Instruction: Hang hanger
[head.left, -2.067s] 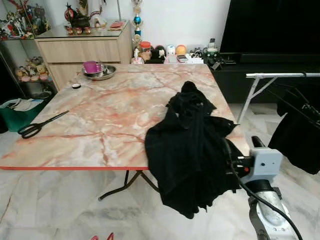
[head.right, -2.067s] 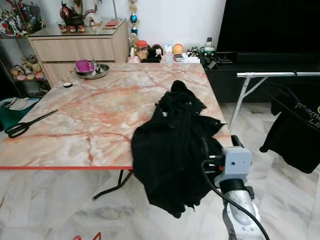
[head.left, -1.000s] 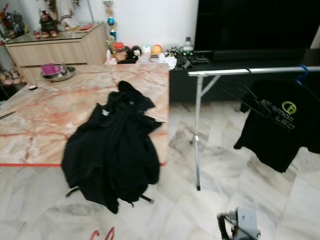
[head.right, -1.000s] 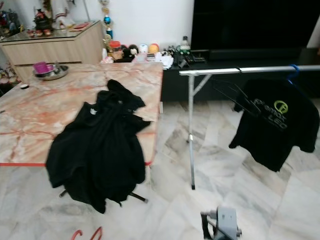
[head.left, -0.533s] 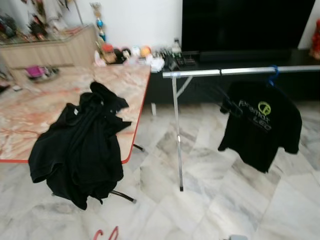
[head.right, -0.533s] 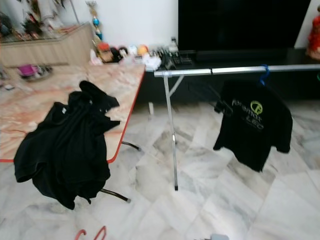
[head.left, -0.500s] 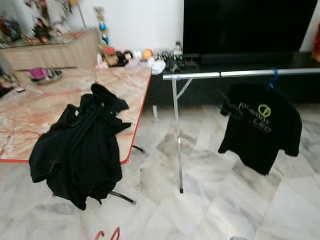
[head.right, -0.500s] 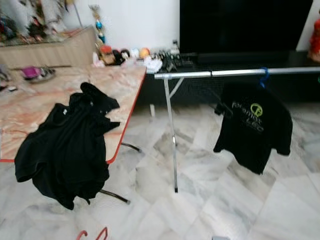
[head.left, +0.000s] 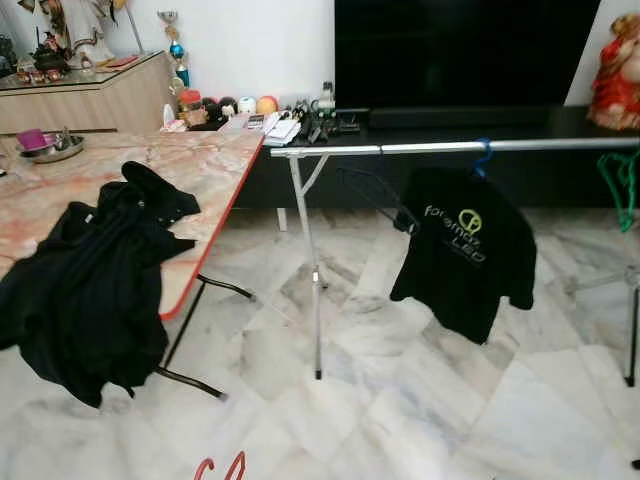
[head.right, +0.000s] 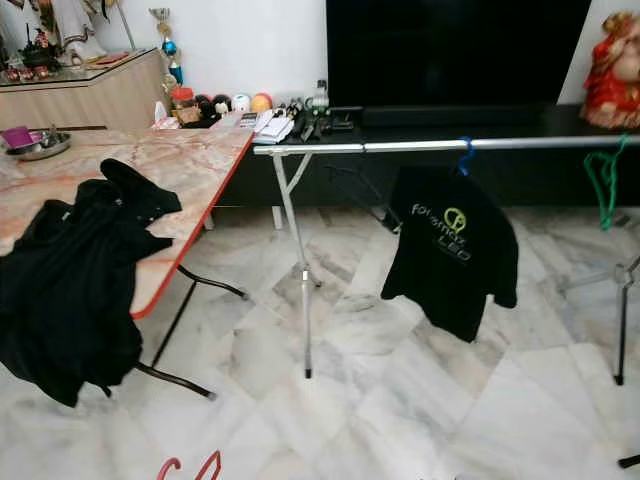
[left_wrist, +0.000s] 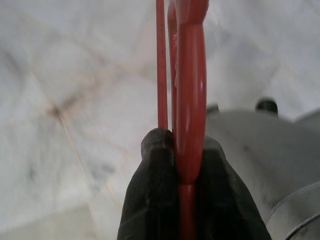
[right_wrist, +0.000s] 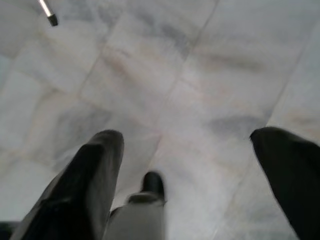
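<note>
A red hanger (left_wrist: 190, 90) is pinched between the black fingers of my left gripper (left_wrist: 182, 150), which is shut on it; its red tips (head.left: 220, 467) peek in at the bottom of the head views. Ahead stands a silver clothes rail (head.left: 450, 147) on thin legs. A black T-shirt (head.left: 462, 250) with a yellow-green logo hangs from it on a blue hanger (head.left: 483, 155). A green hanger (head.left: 622, 185) hangs further right. My right gripper (right_wrist: 187, 150) is open, pointing down at the marble floor with nothing between its fingers.
A marble-topped table (head.left: 205, 170) with a red edge stands to the left, with a heap of black clothes (head.left: 90, 280) draped over its corner. A dark TV console (head.left: 450, 120) runs behind the rail. White marble floor (head.left: 400, 400) lies between me and the rail.
The camera has swung right: the table and black clothes slid to the left, and the rail with the hung T-shirt came to the middle. The right arm dropped out of the head views.
</note>
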